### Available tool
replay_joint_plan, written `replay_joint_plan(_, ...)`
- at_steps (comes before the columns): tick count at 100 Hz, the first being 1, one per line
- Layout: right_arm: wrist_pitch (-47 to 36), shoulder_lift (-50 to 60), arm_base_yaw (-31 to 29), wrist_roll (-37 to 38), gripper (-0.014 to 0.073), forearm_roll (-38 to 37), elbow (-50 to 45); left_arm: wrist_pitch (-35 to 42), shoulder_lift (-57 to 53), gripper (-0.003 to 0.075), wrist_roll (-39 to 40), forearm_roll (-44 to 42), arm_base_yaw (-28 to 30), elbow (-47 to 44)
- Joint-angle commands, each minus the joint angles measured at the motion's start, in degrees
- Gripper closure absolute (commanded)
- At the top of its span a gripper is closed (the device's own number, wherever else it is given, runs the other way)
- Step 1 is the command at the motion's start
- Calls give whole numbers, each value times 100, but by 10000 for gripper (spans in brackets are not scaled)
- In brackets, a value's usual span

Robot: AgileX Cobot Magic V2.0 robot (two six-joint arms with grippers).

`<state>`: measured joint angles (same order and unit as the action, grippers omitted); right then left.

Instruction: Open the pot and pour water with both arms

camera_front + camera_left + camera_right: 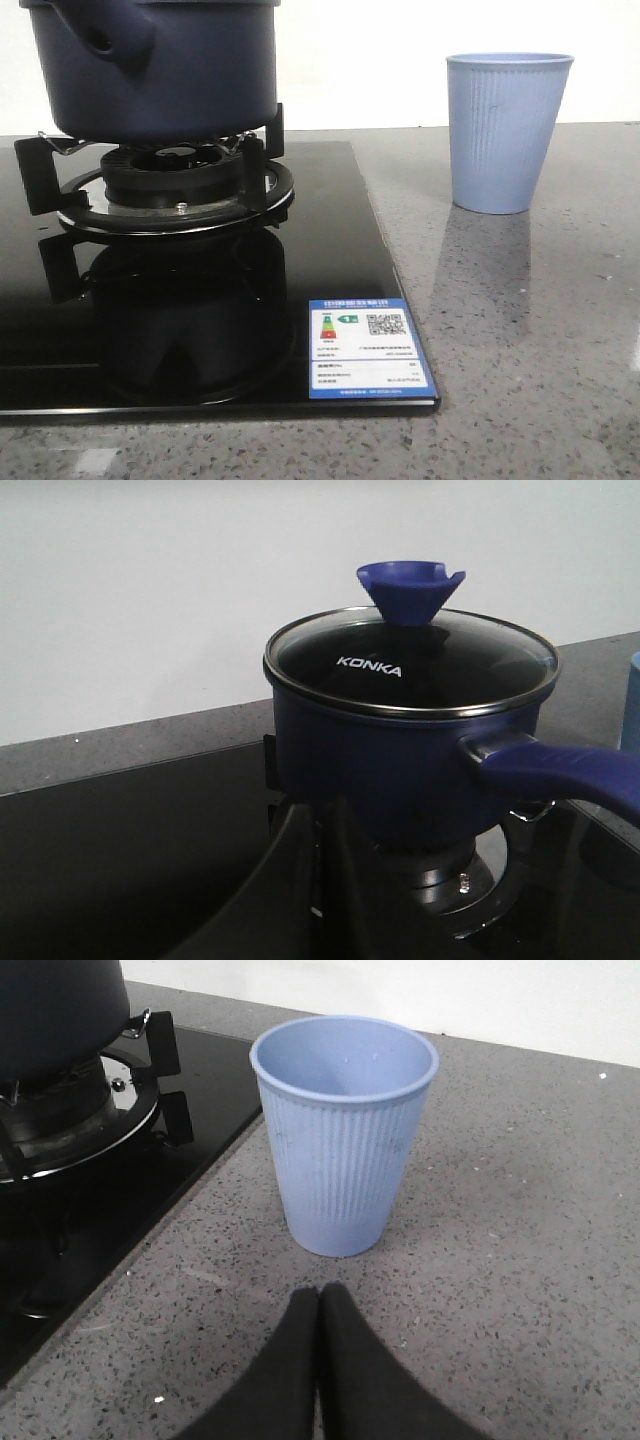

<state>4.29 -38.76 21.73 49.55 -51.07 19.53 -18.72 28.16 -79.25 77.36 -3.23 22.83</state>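
Grey speckled countertop (540,330) carries a black glass hob (330,300), where the pot (400,770) sits lidded on the burner ahead of the left gripper (300,880), its jaws slightly parted. Probably heavy and stiff; lift the glass lid by its knob (410,588). Right gripper (320,1360) is closed, empty, just short of the cup (343,1135).
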Motion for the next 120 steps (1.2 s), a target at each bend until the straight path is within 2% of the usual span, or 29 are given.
replay_joint_plan(1,-166,42,1,-16,662,-93,156,58,4,739,-7,398,-48,143)
replay_joint_plan(84,-6,42,1,-16,663,-93,156,-62,4,739,-7,502,-48,143)
replay_joint_plan(94,-6,42,1,-16,663,-93,156,118,4,739,-7,555,-48,143)
replay_joint_plan(104,-6,42,1,-16,663,-93,156,387,4,739,-7,1115,-48,143)
replay_joint_plan(110,-6,42,1,-16,663,-93,156,528,4,739,-7,1150,-48,143)
replay_joint_plan(116,-6,42,1,-16,663,-93,156,715,4,739,156,794,-48,143)
replay_joint_plan(120,-6,42,1,-16,663,-93,156,873,4,739,709,286,-48,143)
